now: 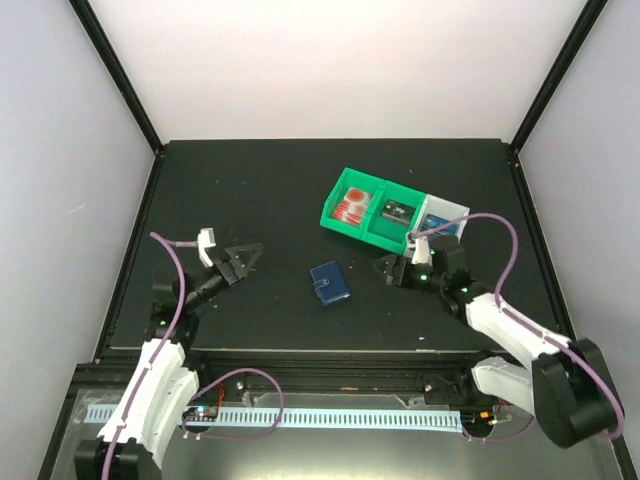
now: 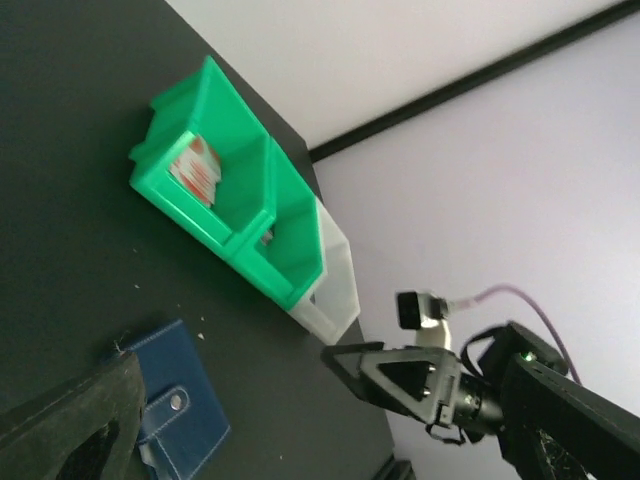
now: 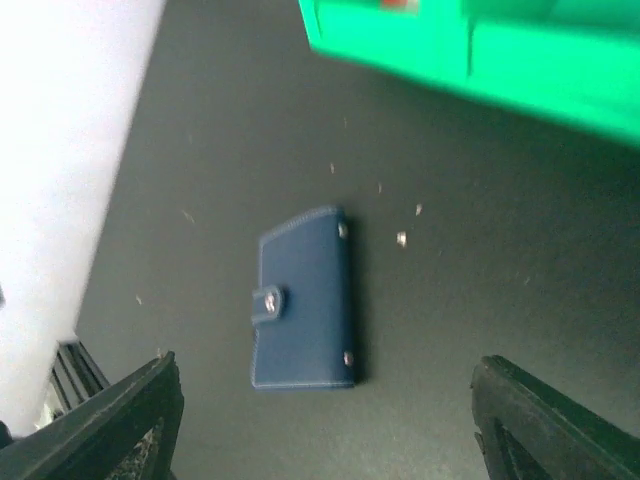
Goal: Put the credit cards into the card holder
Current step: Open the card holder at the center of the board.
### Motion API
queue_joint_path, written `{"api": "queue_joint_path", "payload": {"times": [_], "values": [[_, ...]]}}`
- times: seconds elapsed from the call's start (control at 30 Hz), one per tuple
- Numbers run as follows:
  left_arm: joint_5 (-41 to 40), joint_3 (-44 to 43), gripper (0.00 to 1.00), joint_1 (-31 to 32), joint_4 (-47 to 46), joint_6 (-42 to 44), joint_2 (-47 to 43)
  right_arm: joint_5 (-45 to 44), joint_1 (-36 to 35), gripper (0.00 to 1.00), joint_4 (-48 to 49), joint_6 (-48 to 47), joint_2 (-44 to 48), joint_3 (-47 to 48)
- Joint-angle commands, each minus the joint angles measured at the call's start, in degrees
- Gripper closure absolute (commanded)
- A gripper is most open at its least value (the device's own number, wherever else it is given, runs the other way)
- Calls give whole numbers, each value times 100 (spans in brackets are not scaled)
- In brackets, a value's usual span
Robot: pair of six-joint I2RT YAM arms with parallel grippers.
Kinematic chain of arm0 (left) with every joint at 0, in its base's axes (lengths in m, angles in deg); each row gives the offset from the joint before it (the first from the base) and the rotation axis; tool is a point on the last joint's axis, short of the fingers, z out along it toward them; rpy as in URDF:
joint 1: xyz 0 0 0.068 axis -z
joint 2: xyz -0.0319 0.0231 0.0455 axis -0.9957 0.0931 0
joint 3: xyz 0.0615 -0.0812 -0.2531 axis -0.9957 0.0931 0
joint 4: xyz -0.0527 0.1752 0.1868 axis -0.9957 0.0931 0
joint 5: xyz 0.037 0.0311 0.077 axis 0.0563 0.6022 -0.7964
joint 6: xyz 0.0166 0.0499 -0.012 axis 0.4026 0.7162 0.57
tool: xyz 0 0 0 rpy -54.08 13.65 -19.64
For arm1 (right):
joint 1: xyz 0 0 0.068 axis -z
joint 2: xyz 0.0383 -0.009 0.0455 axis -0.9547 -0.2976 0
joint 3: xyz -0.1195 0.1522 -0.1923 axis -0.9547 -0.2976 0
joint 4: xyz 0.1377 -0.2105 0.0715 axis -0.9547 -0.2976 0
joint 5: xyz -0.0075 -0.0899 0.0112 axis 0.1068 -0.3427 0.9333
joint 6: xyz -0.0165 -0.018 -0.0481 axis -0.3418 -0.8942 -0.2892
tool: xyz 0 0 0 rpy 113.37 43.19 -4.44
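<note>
The dark blue card holder (image 1: 329, 283) lies shut and flat on the black table between the arms, its snap tab fastened (image 3: 268, 301). Red-and-white credit cards (image 1: 352, 208) stand in the left green compartment, a dark card (image 1: 395, 211) in the middle one and a blue one (image 1: 433, 223) in the white end. My left gripper (image 1: 240, 262) is open to the holder's left, empty. My right gripper (image 1: 393, 270) is open to its right, in front of the tray. In the right wrist view the holder (image 3: 305, 300) lies ahead between the spread fingers (image 3: 110, 430).
The green and white compartment tray (image 1: 372, 235) stands behind and right of the holder, close to my right wrist. In the left wrist view the tray (image 2: 180, 205), the holder's corner (image 2: 175, 405) and the right arm's gripper (image 2: 395, 375) show. The table's black frame posts stand at the back corners.
</note>
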Motion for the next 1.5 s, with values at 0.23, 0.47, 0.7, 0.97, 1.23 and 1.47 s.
{"api": "queue_joint_path", "payload": {"times": [0.23,0.47,0.7,0.97,1.23,1.47], "values": [[-1521,-686,1,1939,1209,905,1710,-1748,-1835,36,-948,-174,-2417,1541],[-2044,-1462,17,3265,1263,958,3422,-1296,-1901,42,-841,-157,-3435,2103],[-2830,-2082,57,3907,1568,1236,4361,-1158,-1909,50,-725,-122,-3750,2069],[-3071,-2418,80,4009,1632,1380,5123,-1023,-1905,53,-560,-42,-3893,1966],[-3560,-2489,88,4015,1981,1371,5595,-731,-1901,53,-495,-44,-3876,1872],[-3613,-2449,90,4014,2101,1294,5997,75,-1900,53,-115,69,-3787,1792]]}}
